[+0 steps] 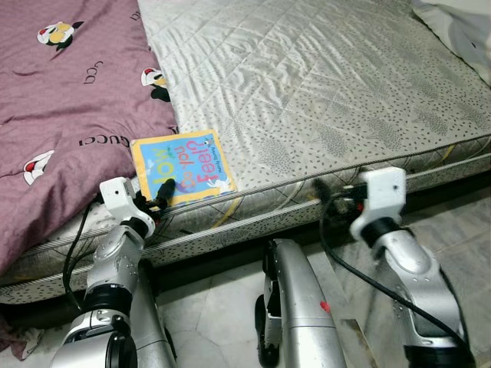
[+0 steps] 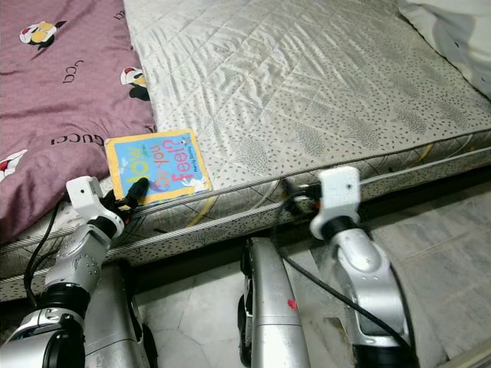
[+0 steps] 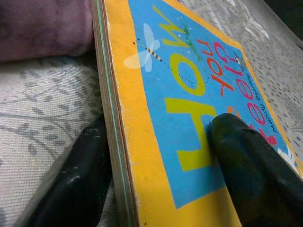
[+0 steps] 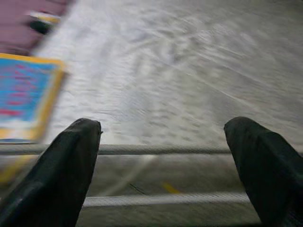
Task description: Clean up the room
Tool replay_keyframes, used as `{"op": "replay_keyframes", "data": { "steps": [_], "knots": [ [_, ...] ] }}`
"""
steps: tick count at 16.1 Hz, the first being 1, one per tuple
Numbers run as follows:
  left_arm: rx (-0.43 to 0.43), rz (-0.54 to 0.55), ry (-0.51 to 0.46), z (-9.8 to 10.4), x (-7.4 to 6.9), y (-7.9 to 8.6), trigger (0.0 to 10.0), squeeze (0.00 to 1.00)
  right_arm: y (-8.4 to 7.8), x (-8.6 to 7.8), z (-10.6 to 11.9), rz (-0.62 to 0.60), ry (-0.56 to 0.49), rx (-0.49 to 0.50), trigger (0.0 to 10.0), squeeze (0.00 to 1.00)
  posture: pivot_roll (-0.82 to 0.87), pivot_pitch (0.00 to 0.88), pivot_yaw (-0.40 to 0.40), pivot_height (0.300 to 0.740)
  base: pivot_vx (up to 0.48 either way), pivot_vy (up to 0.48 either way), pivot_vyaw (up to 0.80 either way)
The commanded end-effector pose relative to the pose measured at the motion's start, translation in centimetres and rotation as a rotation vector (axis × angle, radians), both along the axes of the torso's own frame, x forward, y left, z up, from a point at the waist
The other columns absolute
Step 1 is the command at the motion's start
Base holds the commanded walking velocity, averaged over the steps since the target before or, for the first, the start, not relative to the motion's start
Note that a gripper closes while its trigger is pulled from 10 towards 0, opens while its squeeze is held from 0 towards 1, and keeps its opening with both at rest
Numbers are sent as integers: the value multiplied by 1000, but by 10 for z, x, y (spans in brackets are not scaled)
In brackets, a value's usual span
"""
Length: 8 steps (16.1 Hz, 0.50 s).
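Note:
A blue and yellow children's book [image 1: 184, 165] lies flat on the grey quilted mattress [image 1: 322, 84], close to its front edge and beside a purple blanket [image 1: 69, 92]. My left gripper [image 1: 157, 203] is at the book's near corner. In the left wrist view one finger [image 3: 246, 165] presses on the cover [image 3: 189, 90] and the other finger [image 3: 75, 179] sits under the book's edge, but it is still open, not shut on the book. My right gripper [image 1: 334, 192] hovers at the mattress's front edge further right, open, with nothing between its fingers [image 4: 66, 165].
The purple blanket covers the left part of the bed and reaches the book's left side. A white pillow [image 1: 460, 23] lies at the far right corner. Pale tiled floor [image 1: 215, 314] runs in front of the bed.

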State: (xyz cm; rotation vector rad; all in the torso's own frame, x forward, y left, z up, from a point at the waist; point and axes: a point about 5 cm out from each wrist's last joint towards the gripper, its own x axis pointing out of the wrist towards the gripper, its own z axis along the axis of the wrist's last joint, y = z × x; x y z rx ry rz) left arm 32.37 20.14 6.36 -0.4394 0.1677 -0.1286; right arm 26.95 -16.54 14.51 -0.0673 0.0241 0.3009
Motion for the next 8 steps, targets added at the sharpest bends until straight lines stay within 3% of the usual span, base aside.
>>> {"op": "replay_keyframes", "data": {
  "steps": [1,8],
  "knots": [
    [-10,-42,61,-14,-8,-6,0,0,2,-1,2,35,-7,11,10000,0,-132,142,-66,472,0,0,0],
    [-54,-86,-7,3,-1,-4,0,0,11,20,3,14,-52,4,10000,0,-88,123,-41,472,0,0,0]
  ]
}}
